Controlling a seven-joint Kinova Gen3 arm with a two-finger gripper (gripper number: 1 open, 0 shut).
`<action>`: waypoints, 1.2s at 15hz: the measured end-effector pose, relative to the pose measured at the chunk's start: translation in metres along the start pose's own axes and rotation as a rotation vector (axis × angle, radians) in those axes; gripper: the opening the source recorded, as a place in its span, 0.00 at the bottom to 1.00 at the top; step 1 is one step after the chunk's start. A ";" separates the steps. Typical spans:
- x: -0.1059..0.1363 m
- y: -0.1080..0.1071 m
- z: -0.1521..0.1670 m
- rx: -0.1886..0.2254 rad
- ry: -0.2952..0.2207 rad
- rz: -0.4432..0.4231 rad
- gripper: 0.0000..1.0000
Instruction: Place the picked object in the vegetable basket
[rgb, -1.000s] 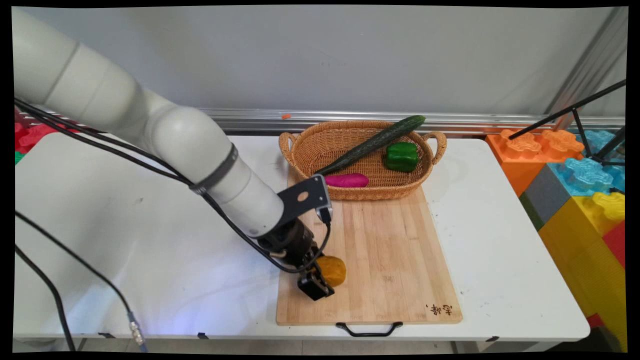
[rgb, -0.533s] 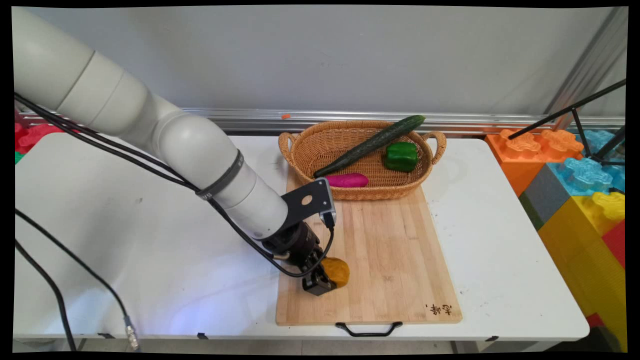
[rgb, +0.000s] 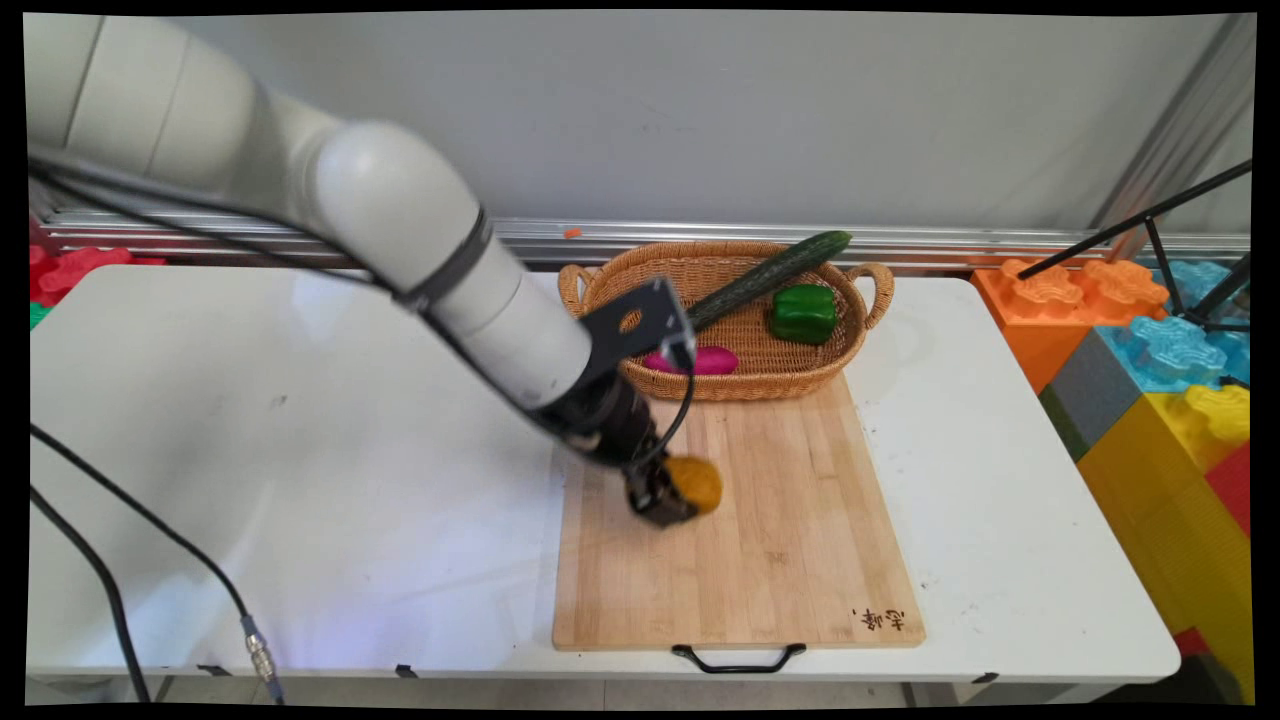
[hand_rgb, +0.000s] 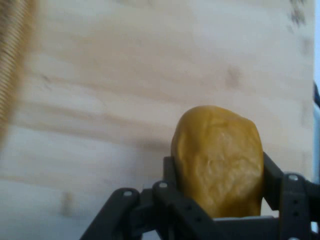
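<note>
A white desk (rgb: 300, 450) carries a wooden cutting board (rgb: 780, 560) with a black handle (rgb: 738, 660) at its near edge and a burnt mark (rgb: 878, 619) in its near right corner. A wicker basket (rgb: 620, 290) sits at the board's far end, partly on it. In the basket a cucumber (rgb: 770, 275) leans from the middle up over the far right rim, a green pepper (rgb: 803, 313) lies to the right, and a magenta sweet potato (rgb: 712, 360) lies along the near wall. Right of the desk stand big foam blocks (rgb: 1150, 380), orange, blue, grey and yellow, with a black tripod (rgb: 1170, 215) over them. Red blocks (rgb: 70, 270) show at far left.
</note>
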 end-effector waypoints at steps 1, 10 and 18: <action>0.011 -0.007 -0.005 0.015 0.018 -0.015 0.00; 0.073 -0.093 0.000 0.195 0.158 -0.195 0.00; 0.089 -0.142 0.065 0.260 0.200 -0.319 0.00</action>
